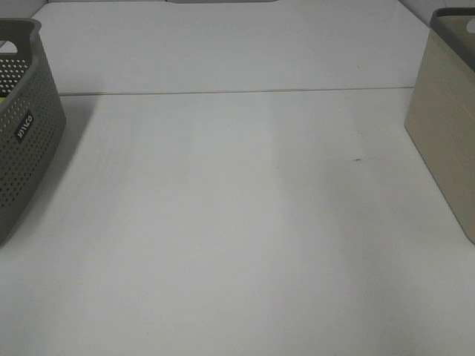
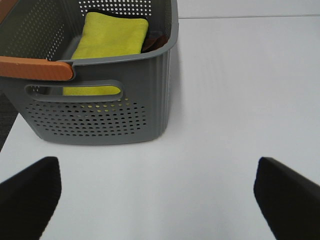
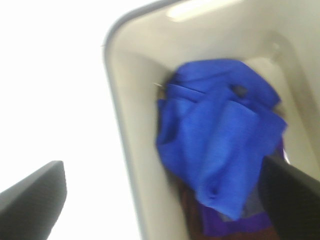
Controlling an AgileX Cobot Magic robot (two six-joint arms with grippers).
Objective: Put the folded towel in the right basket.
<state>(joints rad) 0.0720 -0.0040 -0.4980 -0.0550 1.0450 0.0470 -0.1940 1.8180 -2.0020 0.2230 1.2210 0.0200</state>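
A grey perforated basket point(image 1: 22, 133) stands at the left edge of the table. In the left wrist view the basket point(image 2: 125, 115) holds a folded yellow towel point(image 2: 110, 37) with a dark cloth beside it. A beige basket point(image 1: 445, 126) stands at the right edge. In the right wrist view the beige basket point(image 3: 125, 125) holds a crumpled blue towel point(image 3: 220, 135) over other cloths. My left gripper point(image 2: 160, 195) is open and empty above the table, short of the grey basket. My right gripper point(image 3: 165, 200) is open and empty above the beige basket. Neither arm shows in the exterior view.
The white table point(image 1: 237, 222) has a seam point(image 1: 237, 92) running across it behind the baskets. An orange-brown handle point(image 2: 35, 69) lies across the grey basket's near rim. A small dark speck point(image 1: 358, 159) marks the table.
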